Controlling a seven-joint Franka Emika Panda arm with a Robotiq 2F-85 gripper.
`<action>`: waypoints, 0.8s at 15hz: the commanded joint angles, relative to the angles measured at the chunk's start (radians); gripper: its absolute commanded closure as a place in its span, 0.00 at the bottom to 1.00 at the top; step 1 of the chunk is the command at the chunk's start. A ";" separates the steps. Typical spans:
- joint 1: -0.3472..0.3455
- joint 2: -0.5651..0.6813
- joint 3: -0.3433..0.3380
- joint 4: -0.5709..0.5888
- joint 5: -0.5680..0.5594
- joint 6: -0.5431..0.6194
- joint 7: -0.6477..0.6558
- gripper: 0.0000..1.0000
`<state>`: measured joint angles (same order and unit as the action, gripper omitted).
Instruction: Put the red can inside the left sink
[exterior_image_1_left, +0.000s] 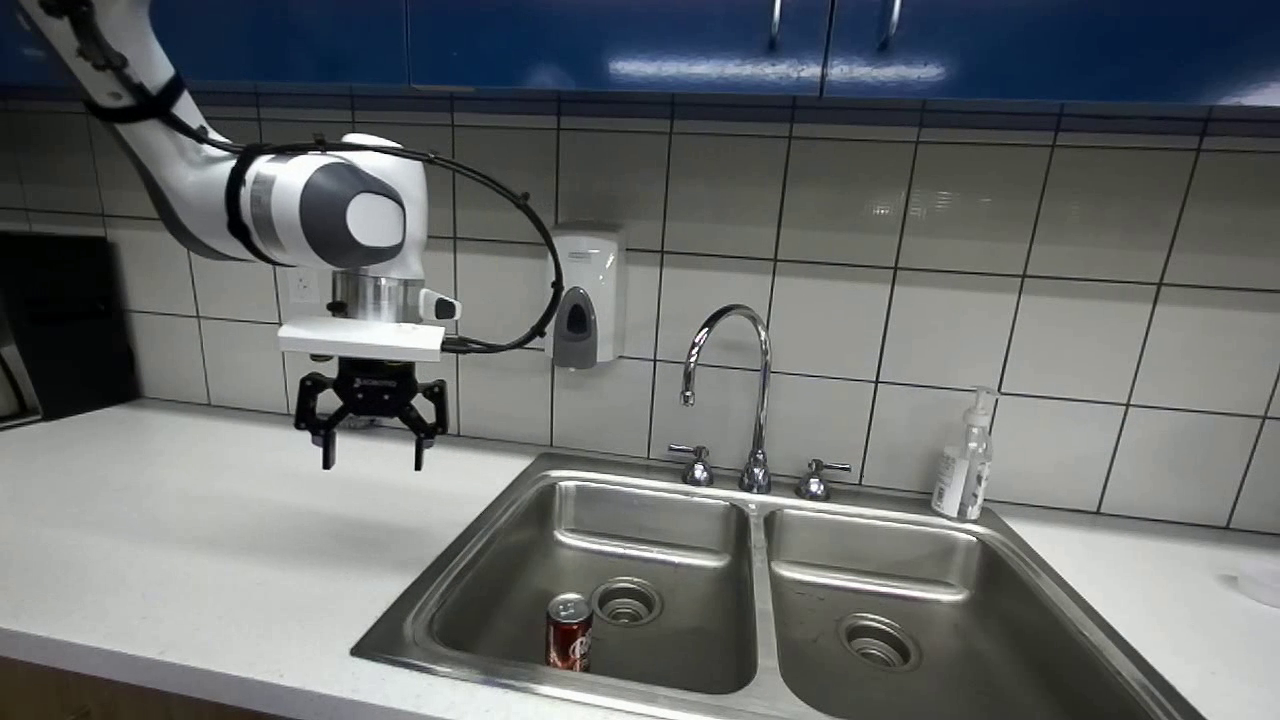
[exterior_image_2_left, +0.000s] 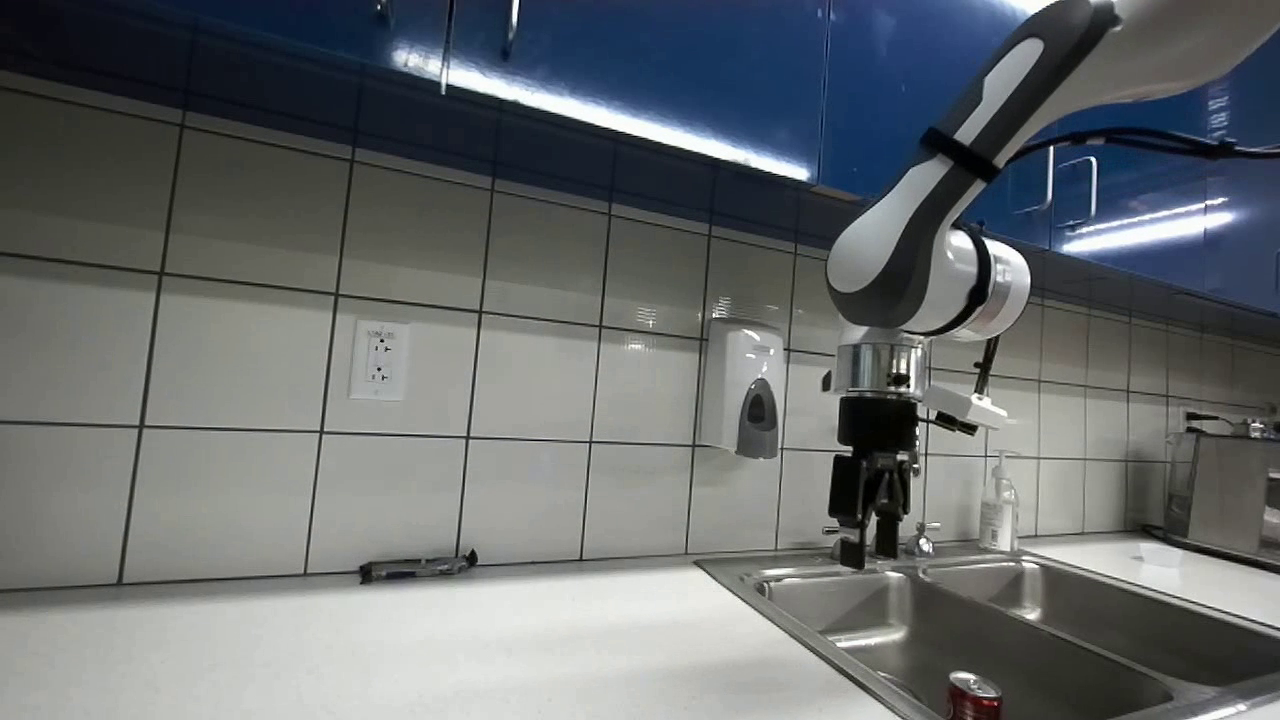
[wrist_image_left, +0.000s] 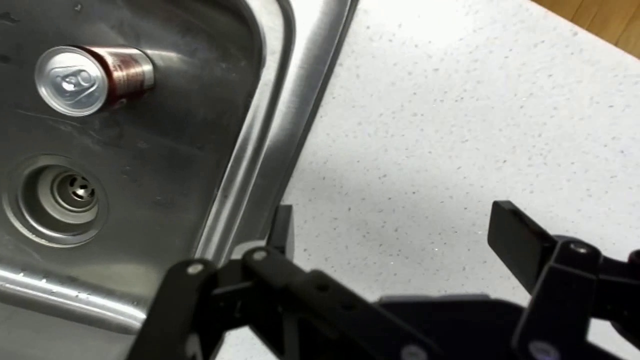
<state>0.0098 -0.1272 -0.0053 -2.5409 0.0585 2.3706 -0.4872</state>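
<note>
The red can (exterior_image_1_left: 568, 640) stands upright inside the left sink (exterior_image_1_left: 690, 645), near the front wall and beside the round drain. Its top and upper side also show at the bottom of an exterior view (exterior_image_2_left: 973, 700), where the lower part is cut off. In the wrist view the can (wrist_image_left: 127, 75) shows its silvery top, with the left sink basin (wrist_image_left: 170, 165) around it. My gripper (exterior_image_1_left: 373, 465) is open and empty, raised above the counter to the left of the sink, apart from the can. The wrist view shows only countertop between its fingers (wrist_image_left: 392, 215).
The right basin (exterior_image_1_left: 900, 580) lies beyond the divider. A tall faucet (exterior_image_1_left: 762, 400) with two handles stands behind the sink. A soap bottle (exterior_image_1_left: 966, 460) stands at the back right corner. A wall dispenser (exterior_image_1_left: 588, 300) hangs above the counter. A dark wrapper-like item (exterior_image_2_left: 418, 568) lies against the wall.
</note>
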 joint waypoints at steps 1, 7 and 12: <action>0.035 -0.129 0.018 -0.074 0.009 -0.050 0.128 0.00; 0.108 -0.217 0.029 -0.096 0.107 -0.120 0.242 0.00; 0.112 -0.172 0.019 -0.077 0.098 -0.094 0.211 0.00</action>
